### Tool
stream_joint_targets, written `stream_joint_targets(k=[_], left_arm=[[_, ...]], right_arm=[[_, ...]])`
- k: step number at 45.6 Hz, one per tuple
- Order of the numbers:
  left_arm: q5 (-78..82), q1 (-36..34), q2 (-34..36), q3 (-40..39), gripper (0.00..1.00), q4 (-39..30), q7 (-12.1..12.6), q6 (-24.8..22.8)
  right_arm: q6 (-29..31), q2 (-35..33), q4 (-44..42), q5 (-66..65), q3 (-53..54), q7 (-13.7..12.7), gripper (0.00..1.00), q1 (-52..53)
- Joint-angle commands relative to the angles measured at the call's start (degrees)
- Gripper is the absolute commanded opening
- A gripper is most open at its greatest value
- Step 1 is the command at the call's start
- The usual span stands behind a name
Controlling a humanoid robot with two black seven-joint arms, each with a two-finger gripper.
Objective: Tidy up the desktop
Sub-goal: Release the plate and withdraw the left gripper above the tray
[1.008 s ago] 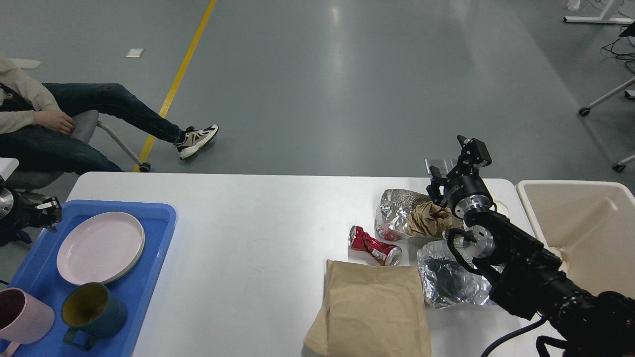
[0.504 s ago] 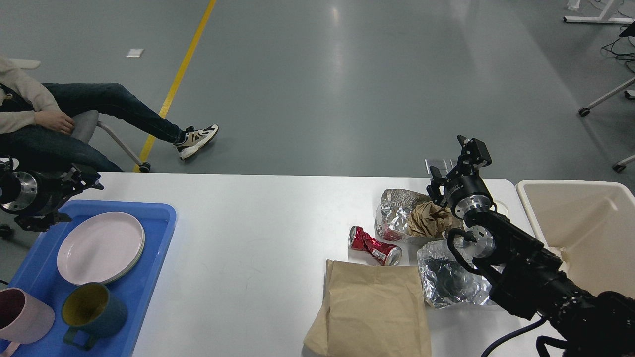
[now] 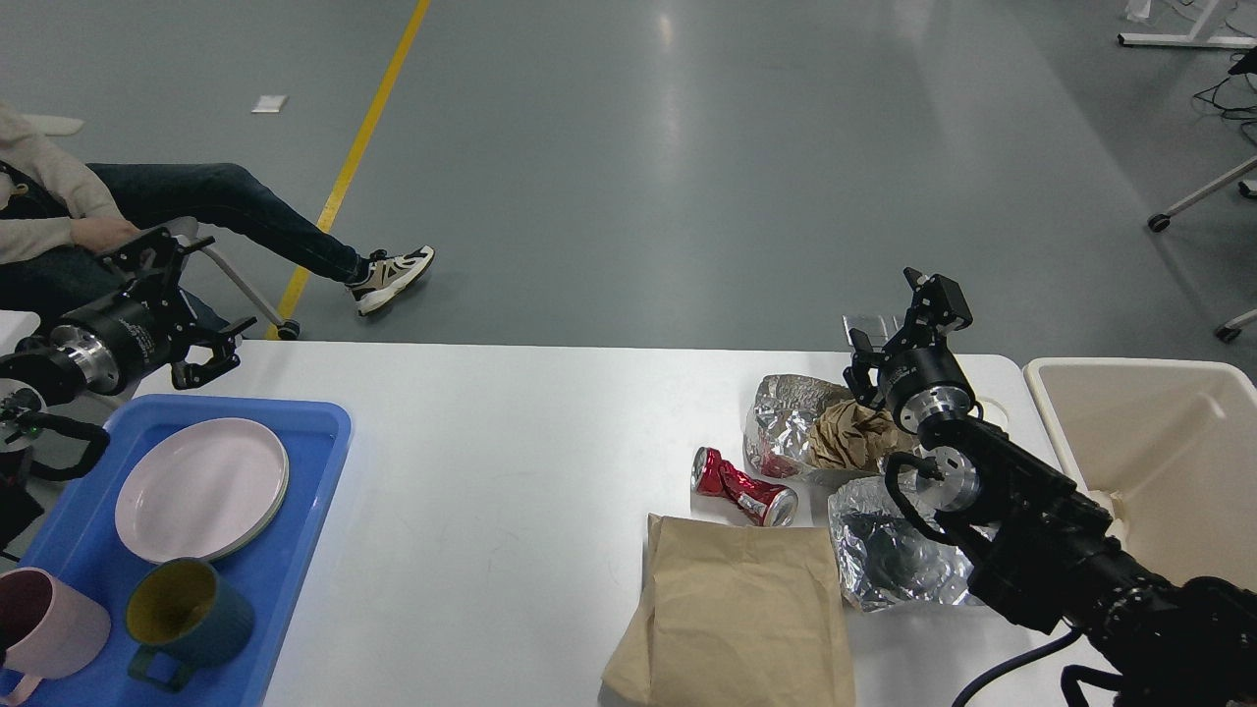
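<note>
The white desktop (image 3: 491,432) fills the lower half of the head view. At its right lie a crushed red can (image 3: 741,486), two pieces of crumpled foil (image 3: 781,417) (image 3: 889,555), a crumpled brown paper wad (image 3: 849,432) and a flat brown paper bag (image 3: 737,609). My right gripper (image 3: 889,314) is open and empty, held above the far edge just behind the paper wad. My left gripper (image 3: 221,290) is open and empty, over the table's far left corner, above the blue tray (image 3: 314,462).
The blue tray holds a pink plate (image 3: 201,488), a teal mug (image 3: 187,614) and a pink mug (image 3: 49,628). A cream bin (image 3: 1159,452) stands off the table's right end. A seated person (image 3: 196,201) is behind the far left corner.
My left arm has risen and swung up and to the right, from the tray's left edge to the far left corner, with its fingers now clearly apart. The right arm has not moved.
</note>
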Motion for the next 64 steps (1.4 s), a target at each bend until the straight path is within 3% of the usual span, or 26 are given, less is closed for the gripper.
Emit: stream_joint_targets(k=[1, 7, 14, 17, 24, 27, 64], left_arm=[[0.06, 3.12, -2.06, -17.31, 0.96, -0.1, -0.24, 0.04], [-0.03, 3.56, -3.64, -24.89, 0.96, -0.1, -0.24, 0.04], [-2.13, 3.65, -4.52, -25.69, 0.96, -0.01, -0.24, 2.23], [-3.1, 3.65, -4.26, -25.86, 0.96, -0.01, -0.24, 5.13], [-4.6, 3.03, -3.91, -25.95, 0.96, -0.01, -0.24, 16.9], [-4.51, 2.77, -3.91, -25.69, 0.96, -0.1, -0.16, 19.11], [-4.51, 0.04, -3.91, -25.07, 0.96, -0.71, 0.2, 18.76]], right_arm=[[0.0, 0.0, 0.0, -0.01, 0.0, 0.01, 1.0, 0.0], [0.0, 0.0, 0.0, -0.01, 0.0, 0.01, 1.0, 0.0], [0.0, 0.0, 0.0, -0.01, 0.0, 0.01, 1.0, 0.0], [0.0, 0.0, 0.0, -0.01, 0.0, 0.01, 1.0, 0.0], [0.0, 0.0, 0.0, -0.01, 0.0, 0.01, 1.0, 0.0], [0.0, 0.0, 0.0, -0.01, 0.0, 0.01, 1.0, 0.0], [0.0, 0.0, 0.0, -0.01, 0.0, 0.01, 1.0, 0.0]])
